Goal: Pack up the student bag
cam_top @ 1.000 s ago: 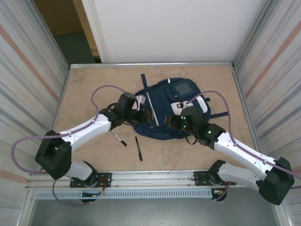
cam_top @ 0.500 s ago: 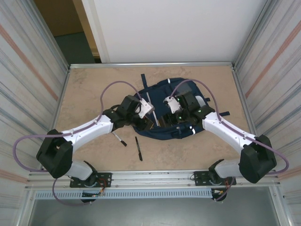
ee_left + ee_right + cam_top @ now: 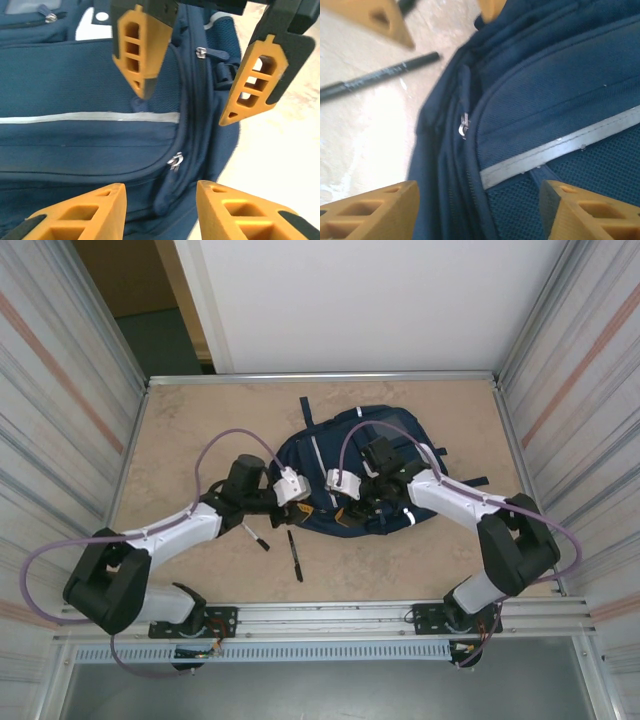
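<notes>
- Nearest the bases, we are seeing a black pen (image 3: 296, 555) and a second pen (image 3: 252, 533) lying loose on the table (image 3: 180, 440), just short of the bag.
- Past them, the left gripper (image 3: 304, 508) and the right gripper (image 3: 346, 517) are facing each other over the near edge of the student bag (image 3: 375, 455). Both are standing with fingers spread and are pinching nothing.
- Between them the zip seam (image 3: 192, 110) is running away from the left gripper (image 3: 160, 190) toward the right gripper (image 3: 185, 105). A zipper pull (image 3: 174, 161) is lying just ahead of the left fingertips, so we are judging the left arm the nearer one to it.
- Beyond the grippers, the bag is lying flat in the middle of the table, front pockets up, stretching toward the far wall. Its compartments are looking zipped shut, as far as we are able to tell.
</notes>
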You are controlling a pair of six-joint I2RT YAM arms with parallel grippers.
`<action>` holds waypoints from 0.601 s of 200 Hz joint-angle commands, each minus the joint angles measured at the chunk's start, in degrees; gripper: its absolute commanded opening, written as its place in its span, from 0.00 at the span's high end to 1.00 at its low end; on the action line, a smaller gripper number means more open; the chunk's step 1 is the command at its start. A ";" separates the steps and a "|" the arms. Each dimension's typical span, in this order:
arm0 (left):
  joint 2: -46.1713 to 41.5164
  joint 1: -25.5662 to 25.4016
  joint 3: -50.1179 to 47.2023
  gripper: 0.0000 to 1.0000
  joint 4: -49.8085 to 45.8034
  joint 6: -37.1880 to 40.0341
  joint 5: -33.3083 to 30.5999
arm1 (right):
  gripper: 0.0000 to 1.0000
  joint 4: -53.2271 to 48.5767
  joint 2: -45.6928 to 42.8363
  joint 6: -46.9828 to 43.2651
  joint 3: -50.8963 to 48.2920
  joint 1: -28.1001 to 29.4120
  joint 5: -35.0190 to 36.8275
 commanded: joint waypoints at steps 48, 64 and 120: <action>5.24 -0.17 -3.08 0.59 10.02 8.53 5.76 | 0.61 14.67 0.24 -9.78 -4.88 3.70 15.48; 5.94 -0.36 -2.61 0.59 8.85 9.00 5.66 | 0.62 12.94 -1.07 -10.48 -5.06 4.32 14.81; 7.04 -0.34 -3.99 0.58 10.80 8.83 3.40 | 0.52 16.28 0.52 -11.89 -7.51 7.11 22.74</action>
